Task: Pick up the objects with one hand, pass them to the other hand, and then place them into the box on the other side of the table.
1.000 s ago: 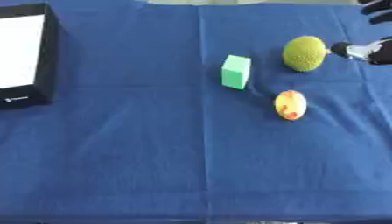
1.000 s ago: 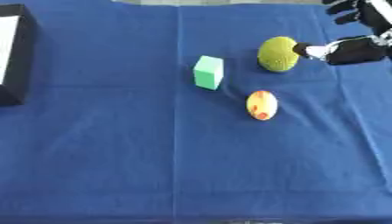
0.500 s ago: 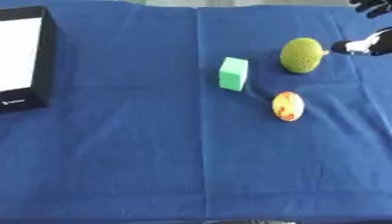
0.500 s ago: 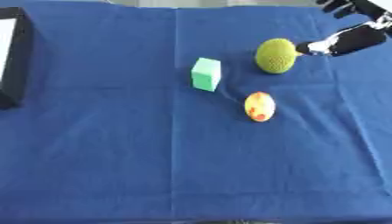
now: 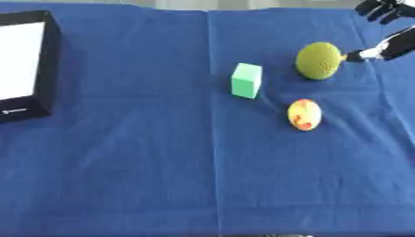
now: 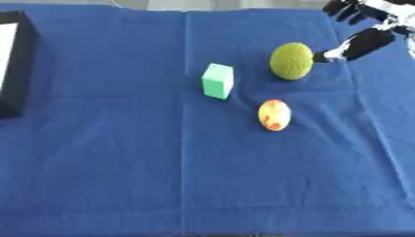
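Fruit comes first: the green bumpy ball-shaped fruit lies on the blue-clothed counter just to the left of the right robot hand, on its thumb side. One dark finger with a pale band behind its tip reaches down to the fruit's right flank and looks to touch it or sit just beside it; the pictures do not settle which. The rest of the robot hand is spread apart above and to the right, fingers uncurled, holding nothing. The fruit is nearly round, a little wider than tall, so it gives no strong axis to line up on.

Farther left of the robot hand stands the green block, and nearer the robot, below the fruit, lies the orange-yellow egg-shaped object. The black box with its white inside sits well apart at the far left edge. No left robot hand shows, so the right one is plainly the nearer, and closing on the fruit means moving leftward.
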`<control>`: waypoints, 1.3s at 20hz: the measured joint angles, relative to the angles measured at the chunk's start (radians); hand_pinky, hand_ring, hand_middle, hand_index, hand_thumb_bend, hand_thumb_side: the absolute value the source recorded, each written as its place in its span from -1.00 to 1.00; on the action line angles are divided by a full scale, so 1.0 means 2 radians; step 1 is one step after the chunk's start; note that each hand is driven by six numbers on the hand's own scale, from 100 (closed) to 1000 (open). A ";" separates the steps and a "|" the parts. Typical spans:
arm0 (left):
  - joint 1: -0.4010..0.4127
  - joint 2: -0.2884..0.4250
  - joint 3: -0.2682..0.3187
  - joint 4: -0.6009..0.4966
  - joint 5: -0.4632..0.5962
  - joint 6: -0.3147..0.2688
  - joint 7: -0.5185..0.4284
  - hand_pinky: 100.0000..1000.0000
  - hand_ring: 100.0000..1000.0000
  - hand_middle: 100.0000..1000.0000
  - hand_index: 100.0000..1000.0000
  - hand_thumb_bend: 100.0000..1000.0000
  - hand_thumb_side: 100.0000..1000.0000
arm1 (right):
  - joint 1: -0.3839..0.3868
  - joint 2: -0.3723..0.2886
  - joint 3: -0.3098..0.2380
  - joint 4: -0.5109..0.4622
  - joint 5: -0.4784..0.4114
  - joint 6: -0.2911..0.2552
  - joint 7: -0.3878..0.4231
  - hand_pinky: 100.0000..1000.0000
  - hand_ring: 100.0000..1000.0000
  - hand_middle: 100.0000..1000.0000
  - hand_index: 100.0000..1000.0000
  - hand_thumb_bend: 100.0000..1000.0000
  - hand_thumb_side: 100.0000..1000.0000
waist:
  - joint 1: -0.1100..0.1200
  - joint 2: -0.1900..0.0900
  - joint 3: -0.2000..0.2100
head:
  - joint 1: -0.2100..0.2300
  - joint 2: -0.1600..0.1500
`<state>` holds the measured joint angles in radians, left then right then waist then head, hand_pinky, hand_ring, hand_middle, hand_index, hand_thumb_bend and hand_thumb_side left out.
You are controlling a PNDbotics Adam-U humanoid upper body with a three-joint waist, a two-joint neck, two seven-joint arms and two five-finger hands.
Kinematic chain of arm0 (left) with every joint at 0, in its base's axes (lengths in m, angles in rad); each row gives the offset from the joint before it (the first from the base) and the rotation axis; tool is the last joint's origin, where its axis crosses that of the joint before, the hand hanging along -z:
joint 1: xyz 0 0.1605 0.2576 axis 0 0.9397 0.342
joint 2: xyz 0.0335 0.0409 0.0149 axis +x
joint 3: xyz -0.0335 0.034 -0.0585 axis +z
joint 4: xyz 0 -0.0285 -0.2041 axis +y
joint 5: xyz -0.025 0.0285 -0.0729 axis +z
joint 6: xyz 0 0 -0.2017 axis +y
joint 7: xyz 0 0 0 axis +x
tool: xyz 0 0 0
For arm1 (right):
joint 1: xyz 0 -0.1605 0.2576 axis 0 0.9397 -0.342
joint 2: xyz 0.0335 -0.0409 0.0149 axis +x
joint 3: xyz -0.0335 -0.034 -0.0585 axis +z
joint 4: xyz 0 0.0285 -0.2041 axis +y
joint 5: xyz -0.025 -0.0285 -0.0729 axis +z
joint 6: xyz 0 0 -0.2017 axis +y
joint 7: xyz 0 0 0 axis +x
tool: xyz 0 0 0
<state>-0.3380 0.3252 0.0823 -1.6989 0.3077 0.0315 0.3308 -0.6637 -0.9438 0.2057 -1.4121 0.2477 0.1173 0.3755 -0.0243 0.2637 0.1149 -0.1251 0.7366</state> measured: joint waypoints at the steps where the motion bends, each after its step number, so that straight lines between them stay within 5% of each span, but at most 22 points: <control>1: 0.000 0.000 0.000 0.000 0.000 0.000 0.000 0.46 0.71 0.67 0.49 -0.38 0.46 | -0.004 0.003 0.002 0.008 0.005 -0.003 0.003 0.61 0.63 0.55 0.69 0.15 -0.72 | 0.000 0.000 0.001 | 0.000 0.000; 26: -0.012 -0.001 -0.006 -0.001 0.000 0.004 -0.006 0.46 0.71 0.67 0.49 -0.40 0.49 | -0.075 0.065 -0.001 0.173 0.111 -0.060 0.033 0.63 0.65 0.58 0.71 0.14 -0.66 | 0.006 0.024 0.012 | -0.008 -0.008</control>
<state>-0.3615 0.3228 0.0699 -1.7002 0.3077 0.0391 0.3179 -0.8137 -0.8144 0.2036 -1.0668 0.4689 -0.0025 0.4420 -0.0123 0.3126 0.1398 -0.1417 0.7197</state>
